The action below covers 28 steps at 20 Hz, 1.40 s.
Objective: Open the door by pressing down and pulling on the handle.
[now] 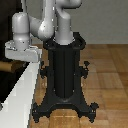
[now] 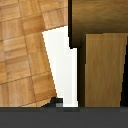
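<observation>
Our tool point(image 1: 20, 50) hangs beside the white panel point(image 1: 20, 95), presumably to reach the handle; we cannot tell its opening, and the handle shows only in part.

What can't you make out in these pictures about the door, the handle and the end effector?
- Handle: only partly seen, as a brown bar at the exterior view's left edge. In the exterior view, the gripper hides most of it.
- End effector: open or shut is unclear, as the exterior view is too coarse and the wrist view shows no fingers.
- Door: only a dark patch, cut off at the exterior view's left.
</observation>
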### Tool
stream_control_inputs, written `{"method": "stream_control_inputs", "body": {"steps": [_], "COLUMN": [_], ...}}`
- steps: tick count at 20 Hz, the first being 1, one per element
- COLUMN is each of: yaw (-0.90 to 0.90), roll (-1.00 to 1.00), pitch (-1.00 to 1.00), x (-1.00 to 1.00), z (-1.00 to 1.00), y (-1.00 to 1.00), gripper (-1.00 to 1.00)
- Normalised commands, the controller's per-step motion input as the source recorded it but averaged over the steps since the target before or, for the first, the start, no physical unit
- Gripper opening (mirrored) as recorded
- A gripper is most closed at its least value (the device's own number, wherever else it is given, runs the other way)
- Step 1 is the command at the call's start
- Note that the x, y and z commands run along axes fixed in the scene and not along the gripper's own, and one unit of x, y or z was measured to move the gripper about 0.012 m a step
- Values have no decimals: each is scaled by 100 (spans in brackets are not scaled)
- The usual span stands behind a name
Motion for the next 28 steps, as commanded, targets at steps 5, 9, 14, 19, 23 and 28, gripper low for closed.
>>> {"method": "stream_control_inputs", "body": {"steps": [5, 9, 14, 19, 23, 28], "yaw": [0, 0, 0, 0, 0, 0], "roll": [0, 0, 0, 0, 0, 0], "pitch": [-9, -4, 0, 0, 0, 0], "x": [0, 0, 0, 0, 0, 0], "z": [-60, -75, -60, -60, 0, 0], "y": [0, 0, 0, 0, 25, 100], "gripper": [-100, -100, -100, -100, -100, -100]}}
